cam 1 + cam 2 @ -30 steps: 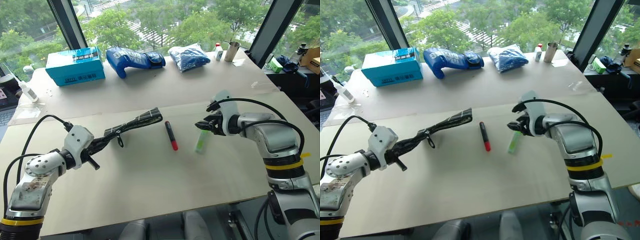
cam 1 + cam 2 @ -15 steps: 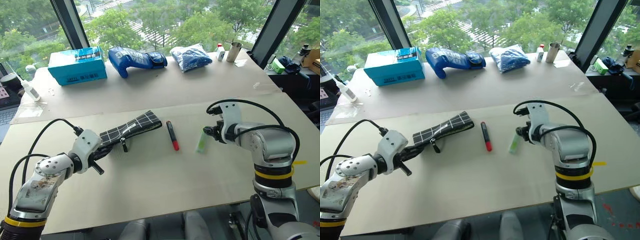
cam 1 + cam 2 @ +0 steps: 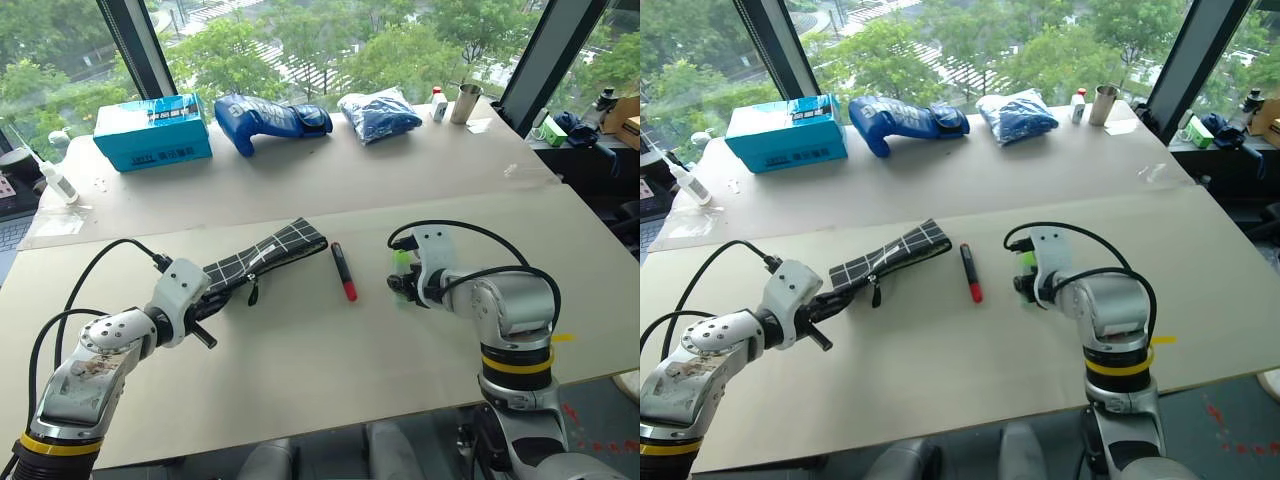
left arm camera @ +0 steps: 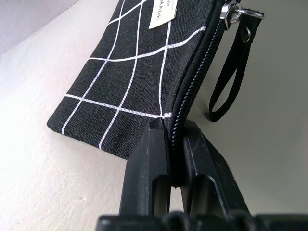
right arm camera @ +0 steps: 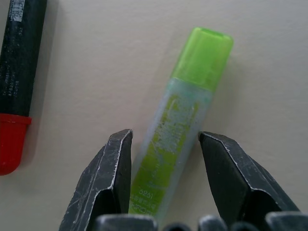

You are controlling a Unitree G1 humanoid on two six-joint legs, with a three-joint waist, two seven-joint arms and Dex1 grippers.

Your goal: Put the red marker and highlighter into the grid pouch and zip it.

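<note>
We see the highlighter (image 5: 179,124) lying flat on the bench (image 3: 330,360), long axis running away from the robot, bright cap at the far end. The right pincer (image 5: 166,175) angles down over it, fingers apart on either side of its pale green barrel. The red marker (image 3: 344,271) lies parallel, just left. The left pincer (image 4: 169,159) is clamped on the near end of the grid pouch (image 4: 139,77).

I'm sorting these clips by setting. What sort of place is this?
Likely an upper-floor office or lab: big windows look down on treetops, and a paper-covered table carries a teal box, a blue boxing glove, a blue plastic-wrapped bag and a metal cup.
</note>
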